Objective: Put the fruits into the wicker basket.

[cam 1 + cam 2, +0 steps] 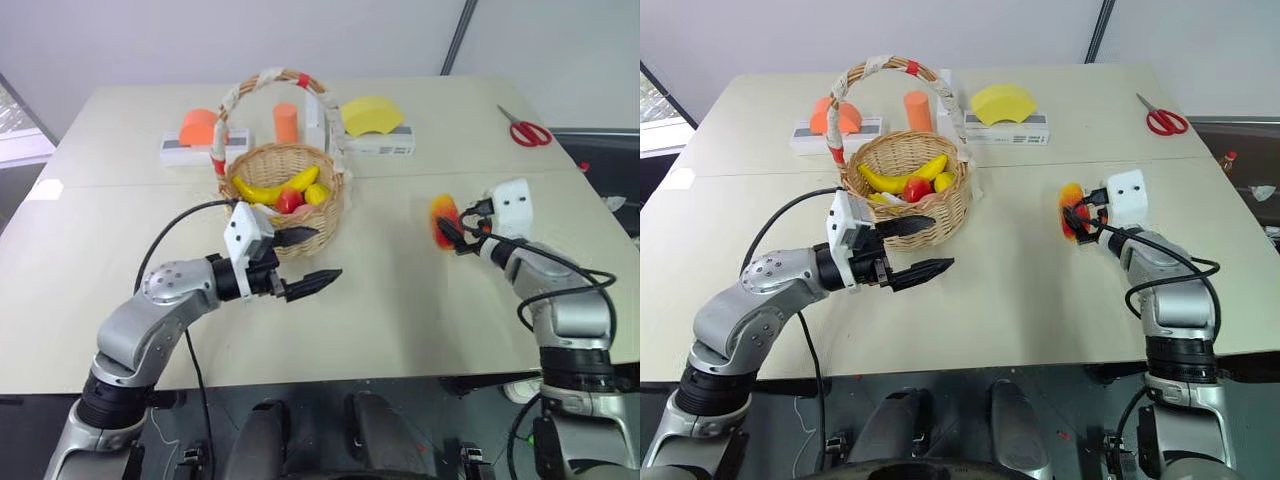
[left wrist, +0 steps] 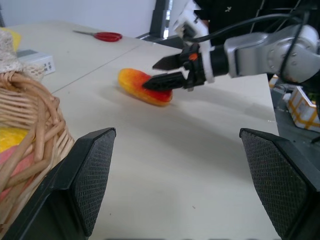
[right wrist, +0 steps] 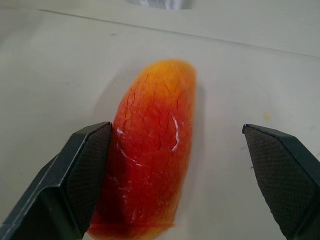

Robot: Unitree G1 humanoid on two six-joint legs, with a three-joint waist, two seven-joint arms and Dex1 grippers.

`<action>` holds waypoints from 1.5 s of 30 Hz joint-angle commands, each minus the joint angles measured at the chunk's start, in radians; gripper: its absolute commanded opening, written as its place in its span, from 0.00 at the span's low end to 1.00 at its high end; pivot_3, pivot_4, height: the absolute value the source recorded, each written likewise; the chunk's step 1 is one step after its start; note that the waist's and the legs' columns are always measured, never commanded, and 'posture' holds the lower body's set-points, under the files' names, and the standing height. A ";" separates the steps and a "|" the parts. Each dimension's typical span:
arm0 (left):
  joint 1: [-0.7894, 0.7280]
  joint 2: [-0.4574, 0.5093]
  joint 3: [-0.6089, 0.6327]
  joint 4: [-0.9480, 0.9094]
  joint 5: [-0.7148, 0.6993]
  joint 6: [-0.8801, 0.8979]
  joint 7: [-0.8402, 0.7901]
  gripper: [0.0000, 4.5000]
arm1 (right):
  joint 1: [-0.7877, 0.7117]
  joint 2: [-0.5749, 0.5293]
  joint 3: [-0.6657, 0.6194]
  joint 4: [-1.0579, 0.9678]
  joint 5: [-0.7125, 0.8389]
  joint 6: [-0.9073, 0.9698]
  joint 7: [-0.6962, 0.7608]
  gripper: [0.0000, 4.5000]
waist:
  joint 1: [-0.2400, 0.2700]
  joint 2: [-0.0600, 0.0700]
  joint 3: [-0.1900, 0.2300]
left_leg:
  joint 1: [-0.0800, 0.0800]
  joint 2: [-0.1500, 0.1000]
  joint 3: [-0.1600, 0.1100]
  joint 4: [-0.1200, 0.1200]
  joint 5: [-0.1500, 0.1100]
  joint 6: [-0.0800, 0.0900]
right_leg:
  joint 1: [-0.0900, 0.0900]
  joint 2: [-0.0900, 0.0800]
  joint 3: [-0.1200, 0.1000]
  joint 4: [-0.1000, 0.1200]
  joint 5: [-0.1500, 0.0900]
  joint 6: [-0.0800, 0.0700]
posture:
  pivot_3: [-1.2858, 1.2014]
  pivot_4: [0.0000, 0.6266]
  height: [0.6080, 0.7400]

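From the head, the wicker basket (image 1: 290, 190) holds a banana (image 1: 275, 188) and a red fruit (image 1: 289, 201); the left end effector (image 1: 305, 262), fingers apart, hangs just before it. The left wrist view shows the second fruit (image 2: 142, 86) lying on the bench (image 2: 190, 165) at the right end effector (image 2: 165, 71). In the right wrist view its fingers spread wide around that fruit, one perhaps touching.

Before me, the pale table (image 1: 400, 330) carrying the wicker basket (image 1: 300, 215) near its middle; behind it, two white boxes (image 1: 195, 150) (image 1: 385, 143) bearing foam blocks; red scissors (image 1: 527, 130) at the far right corner; one red-orange toy fruit (image 1: 443, 222) lying on my right side, well apart from the basket.
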 commanded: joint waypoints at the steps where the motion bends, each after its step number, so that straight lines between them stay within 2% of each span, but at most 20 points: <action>1: -0.014 -0.002 0.001 -0.014 0.004 -0.015 -0.003 0.94 | -0.065 0.017 -0.026 0.062 0.012 0.036 -0.030 0.97 | 0.003 0.000 0.000 | 0.000 0.000 0.000 0.000 0.000 0.000 | 0.000 0.000 0.000 0.000 0.000 0.000 | 0.52 0.24 1.00; 5: 0.001 0.004 0.008 -0.025 0.007 -0.015 0.001 0.94 | -0.089 0.018 -0.020 0.091 0.022 0.067 -0.016 0.97 | 0.011 0.000 0.000 | -0.001 -0.001 -0.001 0.000 0.000 0.000 | 0.000 -0.001 0.000 0.000 0.000 0.000 | 0.52 0.24 1.00; 8: 0.013 0.008 0.013 -0.028 0.011 -0.019 0.004 0.94 | -0.101 0.020 -0.022 0.093 0.029 0.077 -0.014 0.78 | 0.010 0.000 0.000 | -0.001 -0.002 -0.001 0.000 0.000 0.001 | 0.000 -0.001 0.000 -0.001 0.000 0.000 | 0.52 0.24 1.00; 11: 0.018 0.009 0.019 -0.030 0.012 -0.020 0.008 0.94 | -0.108 0.013 -0.012 0.081 0.024 0.072 -0.011 0.45 | 0.007 0.000 0.000 | -0.001 -0.001 -0.001 0.000 0.000 0.001 | 0.000 -0.001 0.000 -0.001 0.000 0.000 | 0.52 0.24 1.00; 13: 0.024 0.016 0.032 -0.026 0.014 -0.022 0.009 0.94 | -0.104 -0.009 0.023 0.042 0.004 0.036 0.019 0.37 | 0.007 0.000 0.000 | -0.001 -0.001 -0.001 0.000 0.000 0.000 | 0.000 -0.001 0.000 -0.001 0.000 0.000 | 0.52 0.24 1.00; 15: 0.035 0.030 0.057 -0.019 0.015 -0.027 0.008 0.94 | -0.094 -0.042 0.078 -0.034 -0.013 -0.020 0.085 0.37 | 0.004 0.001 0.001 | -0.001 -0.001 -0.001 0.000 0.000 0.001 | 0.000 -0.001 0.000 -0.001 0.000 0.000 | 0.52 0.24 1.00; 18: 0.078 0.072 0.142 -0.010 -0.005 -0.028 0.004 0.94 | -0.092 -0.068 0.150 -0.240 0.075 -0.099 0.280 0.37 | -0.003 0.002 0.001 | -0.001 0.000 0.000 -0.001 0.000 0.001 | -0.002 0.000 0.000 -0.001 0.000 0.000 | 0.52 0.24 1.00; 21: 0.121 0.107 0.217 0.000 -0.023 -0.032 -0.009 0.94 | -0.146 -0.031 0.207 -0.340 0.148 -0.093 0.363 0.37 | -0.001 0.002 0.001 | -0.001 0.004 -0.001 -0.001 0.000 0.001 | -0.001 0.002 -0.001 -0.001 0.000 0.000 | 0.52 0.24 1.00; 27: 0.142 0.133 0.260 0.013 -0.010 -0.049 -0.005 0.94 | -0.372 0.193 0.352 -0.146 0.062 -0.042 0.233 0.37 | 0.004 0.001 0.001 | 0.000 0.006 -0.002 0.001 0.000 -0.001 | -0.001 0.006 -0.001 -0.001 0.001 -0.003 | 0.52 0.24 1.00; 34: 0.164 0.103 0.253 -0.047 -0.017 -0.039 0.042 0.94 | -0.502 0.333 0.388 0.098 -0.010 -0.102 0.179 0.37 | 0.009 0.001 0.001 | -0.005 0.002 -0.002 -0.002 0.000 -0.001 | -0.006 -0.002 -0.002 -0.001 0.002 -0.003 | 0.52 0.24 1.00; 35: 0.167 0.099 0.254 -0.053 -0.017 -0.039 0.047 0.94 | -0.503 0.337 0.386 0.104 -0.015 -0.118 0.179 0.61 | 0.009 0.001 0.001 | -0.007 0.002 -0.002 -0.001 0.000 -0.002 | -0.008 -0.002 -0.002 -0.001 0.002 -0.003 | 0.52 0.24 1.00; 38: 0.172 0.089 0.261 -0.061 -0.019 -0.041 0.064 0.94 | -0.474 0.332 0.371 0.027 0.014 -0.173 0.230 0.89 | 0.008 0.001 0.001 | -0.015 0.001 -0.002 0.000 0.001 -0.003 | -0.017 -0.003 -0.002 0.001 0.002 -0.003 | 0.52 0.24 1.00; 42: 0.174 0.067 0.274 -0.051 -0.019 -0.058 0.083 0.94 | -0.370 0.254 0.336 -0.135 0.075 -0.167 0.319 0.89 | 0.009 0.001 0.001 | -0.018 0.001 -0.003 0.000 0.002 -0.004 | -0.020 -0.003 -0.003 0.002 0.002 -0.003 | 0.52 0.24 1.00; 45: 0.173 0.045 0.282 -0.032 -0.021 -0.075 0.092 0.94 | -0.286 0.196 0.275 -0.211 0.105 -0.124 0.315 0.89 | 0.011 0.001 0.000 | -0.018 0.001 -0.003 0.000 0.002 -0.004 | -0.019 -0.003 -0.003 0.002 0.002 -0.003 | 0.52 0.24 1.00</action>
